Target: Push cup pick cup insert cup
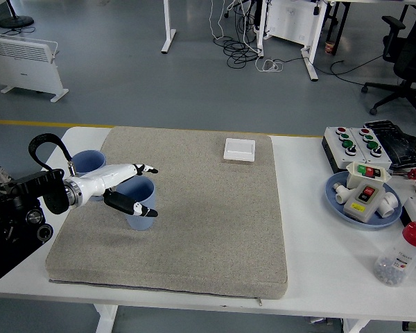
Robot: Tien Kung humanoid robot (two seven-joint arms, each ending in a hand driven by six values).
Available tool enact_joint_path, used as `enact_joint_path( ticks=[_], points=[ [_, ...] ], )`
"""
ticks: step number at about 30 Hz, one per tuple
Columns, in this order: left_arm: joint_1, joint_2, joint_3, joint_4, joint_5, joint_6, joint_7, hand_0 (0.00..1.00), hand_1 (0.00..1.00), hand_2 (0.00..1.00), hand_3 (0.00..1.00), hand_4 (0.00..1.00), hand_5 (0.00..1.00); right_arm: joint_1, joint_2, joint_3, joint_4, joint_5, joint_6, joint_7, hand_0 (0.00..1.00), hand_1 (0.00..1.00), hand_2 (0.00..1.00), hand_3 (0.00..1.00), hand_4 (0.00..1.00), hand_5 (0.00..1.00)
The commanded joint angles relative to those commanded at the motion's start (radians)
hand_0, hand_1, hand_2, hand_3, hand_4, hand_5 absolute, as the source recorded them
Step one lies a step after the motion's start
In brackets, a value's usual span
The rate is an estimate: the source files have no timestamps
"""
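1. Blue cup (140,201) stands upright on the grey mat (208,229), a second blue cup (87,161) just behind-left.
2. Left hand (133,189) straddles the near cup, fingers spread, not yet closed.
3. Judging by this, lifting and nesting remain undone.

Left hand (128,192) over near blue cup (140,208), fingers (144,168) spread around rim; second cup (87,163) behind, on grey mat (208,229).
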Motion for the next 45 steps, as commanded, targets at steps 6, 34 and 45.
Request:
enact_joint_path(
  ticks=[6, 34, 45],
  points=[
    [-0.003, 0.000, 0.008, 0.008, 0.017, -0.003, -0.001, 0.910, 0.927, 0.998, 0.943, 0.934, 0.341, 0.000, 0.000, -0.001, 0.000, 0.000, 0.000, 0.000, 0.745, 0.693, 0.680, 0.580, 0.180, 0.549],
    [0.019, 0.034, -0.068, -0.092, 0.000, -0.057, 0.054, 0.532, 0.483, 0.468, 0.433, 0.505, 0.002, 0.009, -0.002, -0.004, 0.000, 0.010, 0.001, 0.004, 0.747, 0.693, 0.680, 0.580, 0.180, 0.547],
    [-0.051, 0.061, -0.284, -0.181, -0.060, -0.089, 0.077, 0.507, 0.411, 0.413, 0.382, 0.502, 0.002, 0.009, -0.001, 0.001, 0.000, 0.006, 0.001, 0.002, 0.748, 0.693, 0.679, 0.581, 0.181, 0.548]
  ],
)
